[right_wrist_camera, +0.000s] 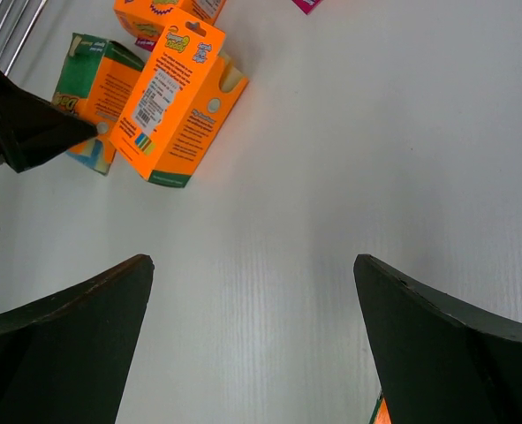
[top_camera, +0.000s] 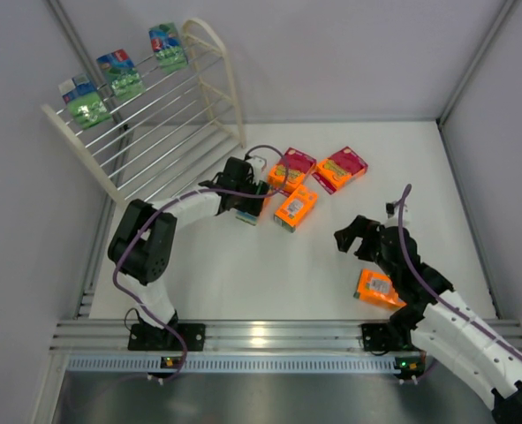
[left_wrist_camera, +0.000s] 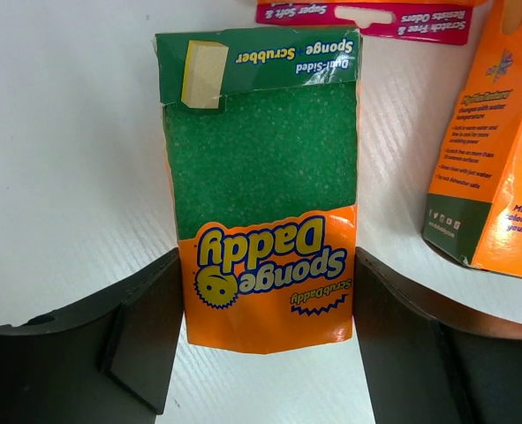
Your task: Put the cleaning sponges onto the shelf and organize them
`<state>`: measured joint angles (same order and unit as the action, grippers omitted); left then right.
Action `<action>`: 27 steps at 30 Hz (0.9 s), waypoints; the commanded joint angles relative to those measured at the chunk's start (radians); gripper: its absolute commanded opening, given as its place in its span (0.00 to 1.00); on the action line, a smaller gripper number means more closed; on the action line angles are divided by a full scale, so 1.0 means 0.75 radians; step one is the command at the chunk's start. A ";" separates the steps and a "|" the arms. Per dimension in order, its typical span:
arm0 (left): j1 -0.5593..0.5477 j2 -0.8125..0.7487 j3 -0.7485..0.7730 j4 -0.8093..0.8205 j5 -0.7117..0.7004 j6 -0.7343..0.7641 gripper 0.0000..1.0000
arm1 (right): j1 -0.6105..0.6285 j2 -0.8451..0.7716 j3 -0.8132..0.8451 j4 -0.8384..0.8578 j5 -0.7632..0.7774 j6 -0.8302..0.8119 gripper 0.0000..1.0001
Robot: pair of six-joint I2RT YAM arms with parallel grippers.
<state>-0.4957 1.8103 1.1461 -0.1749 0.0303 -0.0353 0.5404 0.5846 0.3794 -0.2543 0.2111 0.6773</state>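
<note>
My left pincer is down over a green sponge pack that lies flat on the tabletop, just off the shelf's near right foot. In the left wrist view the pack runs straight up the middle between the two fingers. Its orange printed end sits between them and its green end points away from the wrist. Each finger stands right at a side edge of the wrapper. The jaws are set wide, about the pack's width, but I cannot tell whether they are pressing it or only flanking it.

The shelf stands in the far left corner, with three green packs in a row along its top tier. A cluster of orange packs lies on the tabletop just beyond the green one, further from the shelf.

My right pincer hangs well apart from the shelf, with its jaws spread fully and only bare tabletop between them. Another orange pack lies close under that arm, the farthest pack from the shelf.
</note>
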 commanded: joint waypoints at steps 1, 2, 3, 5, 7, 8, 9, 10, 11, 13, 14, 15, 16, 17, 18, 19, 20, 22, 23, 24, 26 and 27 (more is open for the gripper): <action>0.017 -0.084 -0.039 0.051 -0.069 -0.080 0.74 | -0.003 -0.012 0.018 0.038 0.007 0.007 0.99; 0.017 -0.125 -0.057 0.051 -0.087 -0.094 0.74 | -0.001 -0.012 0.022 0.032 0.009 0.005 0.99; 0.019 -0.149 -0.064 0.049 -0.112 -0.108 0.74 | -0.003 -0.015 0.022 0.028 0.013 0.001 1.00; 0.021 -0.211 -0.072 0.017 -0.222 -0.180 0.75 | -0.003 -0.010 0.016 0.028 0.011 -0.003 1.00; 0.021 -0.264 -0.084 -0.008 -0.357 -0.263 0.75 | -0.003 0.002 0.022 0.036 0.003 -0.005 1.00; 0.027 -0.278 -0.092 -0.014 -0.386 -0.288 0.75 | -0.003 0.016 0.026 0.036 -0.005 -0.007 1.00; 0.033 -0.293 -0.119 -0.018 -0.408 -0.311 0.75 | -0.003 0.024 0.032 0.038 -0.011 -0.009 0.99; 0.037 -0.315 -0.131 -0.022 -0.465 -0.351 0.75 | -0.003 0.032 0.040 0.040 -0.028 -0.013 1.00; 0.045 -0.327 -0.141 -0.027 -0.496 -0.370 0.75 | -0.003 0.049 0.044 0.042 -0.034 -0.021 0.99; 0.047 -0.350 -0.148 -0.067 -0.612 -0.433 0.75 | -0.003 0.055 0.052 0.042 -0.046 -0.026 0.99; 0.053 -0.354 -0.148 -0.084 -0.652 -0.454 0.75 | -0.003 0.057 0.055 0.040 -0.050 -0.030 0.99; 0.062 -0.358 -0.152 -0.104 -0.686 -0.488 0.75 | -0.003 0.055 0.059 0.038 -0.059 -0.036 0.99; 0.070 -0.362 -0.154 -0.114 -0.717 -0.507 0.75 | -0.001 0.057 0.063 0.032 -0.065 -0.038 0.99; 0.090 -0.364 -0.156 -0.125 -0.766 -0.527 0.75 | -0.001 0.053 0.067 0.032 -0.069 -0.050 0.99; 0.105 -0.364 -0.156 -0.137 -0.789 -0.552 0.75 | -0.003 0.049 0.069 0.028 -0.077 -0.054 0.99; 0.117 -0.370 -0.158 -0.163 -0.807 -0.601 0.75 | -0.003 0.045 0.077 0.022 -0.079 -0.060 0.99; 0.141 -0.372 -0.162 -0.170 -0.826 -0.628 0.75 | -0.003 0.039 0.079 0.012 -0.079 -0.066 0.99; 0.162 -0.381 -0.172 -0.176 -0.844 -0.677 0.75 | -0.003 0.033 0.081 0.002 -0.079 -0.073 0.99; 0.174 -0.387 -0.182 -0.180 -0.862 -0.691 0.75 | -0.003 0.022 0.081 -0.003 -0.079 -0.075 1.00; 0.180 -0.387 -0.186 -0.180 -0.889 -0.699 0.75 | -0.003 0.020 0.079 -0.005 -0.081 -0.077 0.99; 0.211 -0.397 -0.199 -0.180 -0.908 -0.726 0.75 | -0.003 0.016 0.079 -0.009 -0.085 -0.079 0.99; 0.221 -0.399 -0.199 -0.180 -0.928 -0.742 0.75 | -0.001 0.014 0.081 -0.013 -0.087 -0.079 0.99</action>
<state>-0.3504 1.5658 1.0050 -0.3073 -0.5804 -0.5201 0.5404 0.6086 0.3820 -0.2684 0.1558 0.6384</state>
